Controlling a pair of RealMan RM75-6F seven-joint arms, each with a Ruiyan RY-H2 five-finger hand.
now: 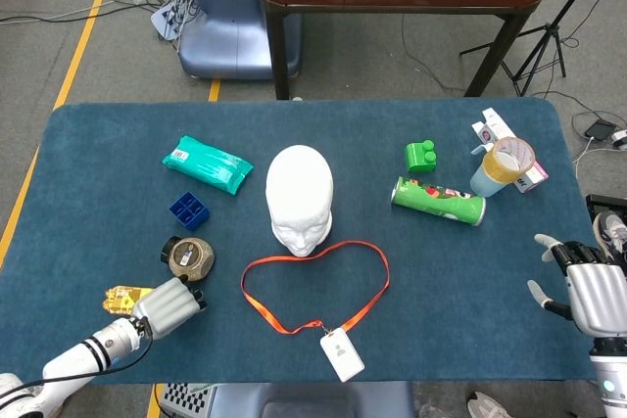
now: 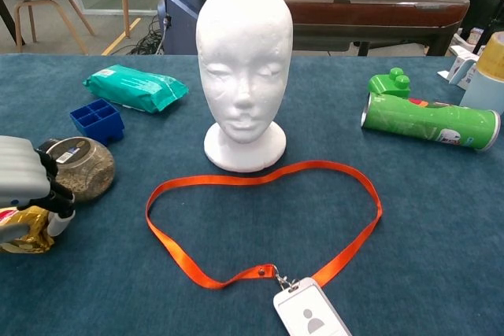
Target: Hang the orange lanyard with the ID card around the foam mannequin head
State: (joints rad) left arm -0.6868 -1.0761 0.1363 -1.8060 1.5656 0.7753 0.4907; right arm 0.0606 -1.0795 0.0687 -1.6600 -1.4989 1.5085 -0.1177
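The white foam mannequin head point(image 1: 300, 201) point(image 2: 244, 68) stands upright mid-table. In front of it the orange lanyard point(image 1: 386, 271) point(image 2: 376, 208) lies flat in an open loop, touched by neither hand. Its ID card point(image 1: 342, 356) point(image 2: 311, 316) lies face up near the front edge. My left hand point(image 1: 168, 305) point(image 2: 24, 182) is at the front left, well left of the loop, its fingers closed around a gold snack pack point(image 1: 125, 295) point(image 2: 24, 234). At the far right edge my right hand point(image 1: 586, 291) hovers with fingers spread and empty.
A round jar point(image 1: 189, 257) point(image 2: 79, 167), a blue tray point(image 1: 189, 210) and a green wipes pack point(image 1: 206, 163) lie left of the head. On the right are a green can point(image 1: 438, 201) lying down, a green toy point(image 1: 421, 156) and a tape roll on a cup point(image 1: 509, 162).
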